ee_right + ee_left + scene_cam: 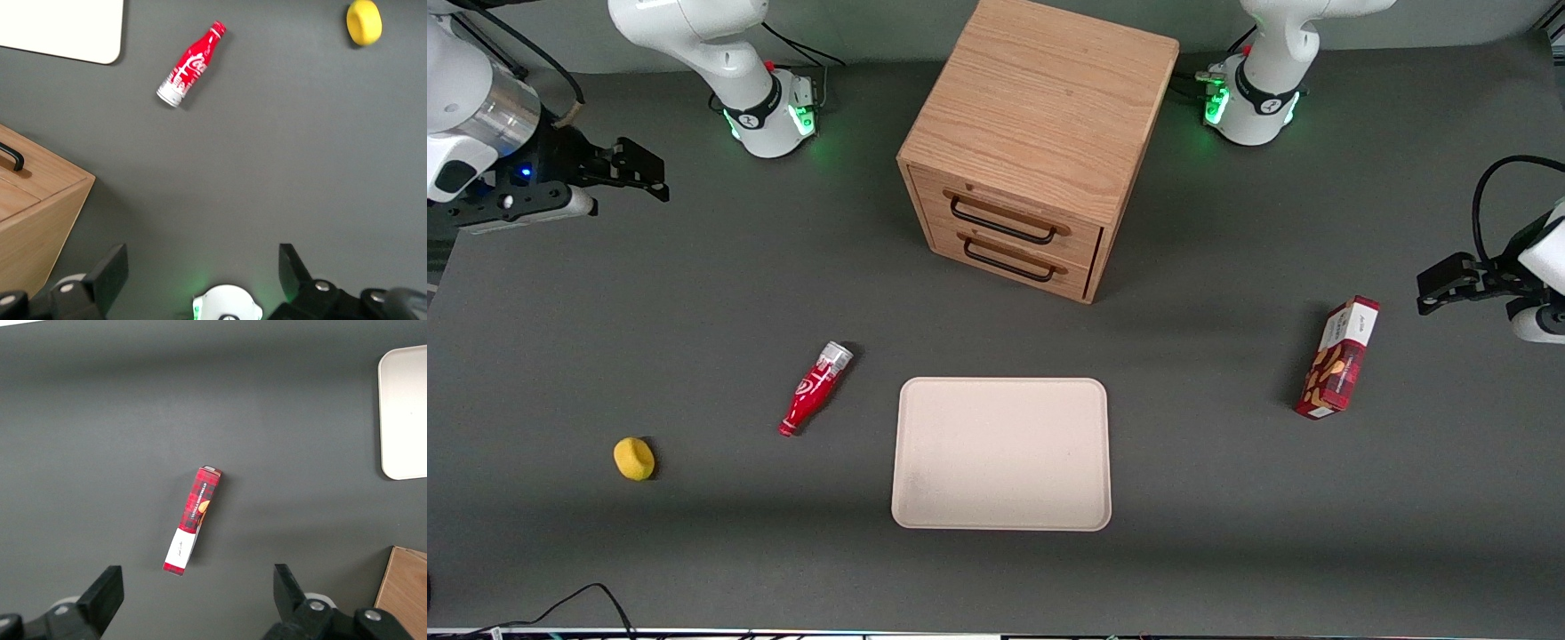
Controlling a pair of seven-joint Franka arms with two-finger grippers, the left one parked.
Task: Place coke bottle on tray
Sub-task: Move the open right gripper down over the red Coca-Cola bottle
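Observation:
The coke bottle [815,388] [191,65] lies on its side on the grey table, red with white script, its red cap pointing toward the front camera. The cream tray [1001,453] [60,30] [403,413] lies flat beside it, a short gap apart, with nothing on it. My gripper [639,169] [200,270] hangs open and empty above the working arm's end of the table. It is well apart from the bottle and farther from the front camera than it. Both black fingers [110,273] show in the wrist view with a white robot base showing between them.
A wooden two-drawer cabinet [1032,151] [33,213] stands farther from the front camera than the tray. A small yellow object [634,459] [364,22] lies beside the bottle. A red snack box [1338,357] [192,520] lies toward the parked arm's end.

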